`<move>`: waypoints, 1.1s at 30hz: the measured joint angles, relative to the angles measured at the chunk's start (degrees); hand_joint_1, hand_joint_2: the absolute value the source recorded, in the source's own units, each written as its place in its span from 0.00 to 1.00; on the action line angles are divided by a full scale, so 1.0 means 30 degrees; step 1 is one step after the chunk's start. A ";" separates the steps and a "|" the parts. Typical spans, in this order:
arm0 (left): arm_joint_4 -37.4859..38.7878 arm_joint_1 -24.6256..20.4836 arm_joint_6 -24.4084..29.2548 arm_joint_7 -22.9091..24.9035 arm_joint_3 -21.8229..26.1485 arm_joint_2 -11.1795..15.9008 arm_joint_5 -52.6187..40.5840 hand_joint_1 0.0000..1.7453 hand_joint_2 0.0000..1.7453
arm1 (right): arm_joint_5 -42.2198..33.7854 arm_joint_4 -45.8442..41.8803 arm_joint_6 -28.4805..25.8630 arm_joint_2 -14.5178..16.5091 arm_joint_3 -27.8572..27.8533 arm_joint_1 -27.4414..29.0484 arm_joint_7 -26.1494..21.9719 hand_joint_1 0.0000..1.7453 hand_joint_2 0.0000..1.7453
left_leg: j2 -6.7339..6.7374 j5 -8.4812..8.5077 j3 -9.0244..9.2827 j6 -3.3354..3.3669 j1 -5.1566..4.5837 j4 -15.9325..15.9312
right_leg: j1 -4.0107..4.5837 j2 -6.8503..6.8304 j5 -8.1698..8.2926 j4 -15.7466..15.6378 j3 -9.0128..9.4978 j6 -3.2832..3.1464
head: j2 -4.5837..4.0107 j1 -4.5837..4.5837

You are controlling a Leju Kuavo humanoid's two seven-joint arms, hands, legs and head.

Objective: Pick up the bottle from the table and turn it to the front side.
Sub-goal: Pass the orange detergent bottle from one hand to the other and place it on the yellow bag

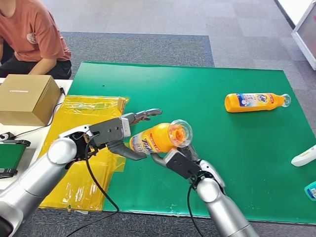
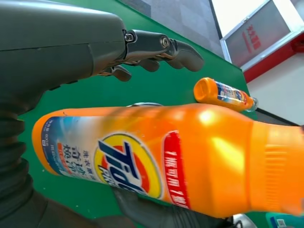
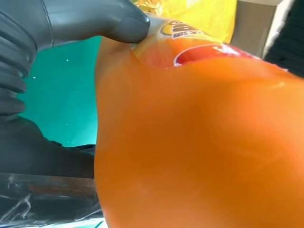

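An orange Tide bottle (image 1: 156,138) hangs above the green mat (image 1: 231,163), tilted with its clear cap raised toward the right. Its printed label (image 2: 125,164) faces the left wrist camera. My right hand (image 1: 178,160) grips it from below at the neck end, and its thumb (image 3: 107,19) presses on the orange body (image 3: 197,133). My left hand (image 1: 123,131) brackets the base end: the fingers (image 2: 161,45) stretch out above the bottle, apart from it, and the thumb lies beneath.
A second orange bottle (image 1: 253,102) lies on the mat at the far right. Yellow plastic bags (image 1: 85,113) cover the mat's left edge. A cardboard box (image 1: 26,98) and a seated person (image 1: 33,34) are at the far left. White and teal items (image 1: 303,156) sit at the right edge.
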 joint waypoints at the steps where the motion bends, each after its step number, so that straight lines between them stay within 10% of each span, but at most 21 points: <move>1: 0.0000 -0.0094 0.0020 0.0004 -0.0082 -0.0020 0.0046 0.00 1.00 | 0.0069 0.0213 -0.0051 0.0011 0.0042 -0.0061 -0.0002 1.00 1.00 | 0.0000 0.0000 0.0000 0.0000 0.0000 0.0000 | 0.0000 0.0000 0.0000 0.0000 0.0000 0.0000 | 0.0002 0.0000; 33: 0.0627 -0.1876 -0.0011 0.1018 -0.2428 -0.0375 0.0594 0.00 1.00 | 0.0610 0.2332 -0.0288 0.0654 0.0177 -0.1591 0.0162 1.00 1.00 | 0.0000 0.0002 -0.0005 -0.0001 0.0000 0.0001 | 0.0000 0.0000 0.0001 0.0002 -0.0002 0.0000 | 0.0000 0.0000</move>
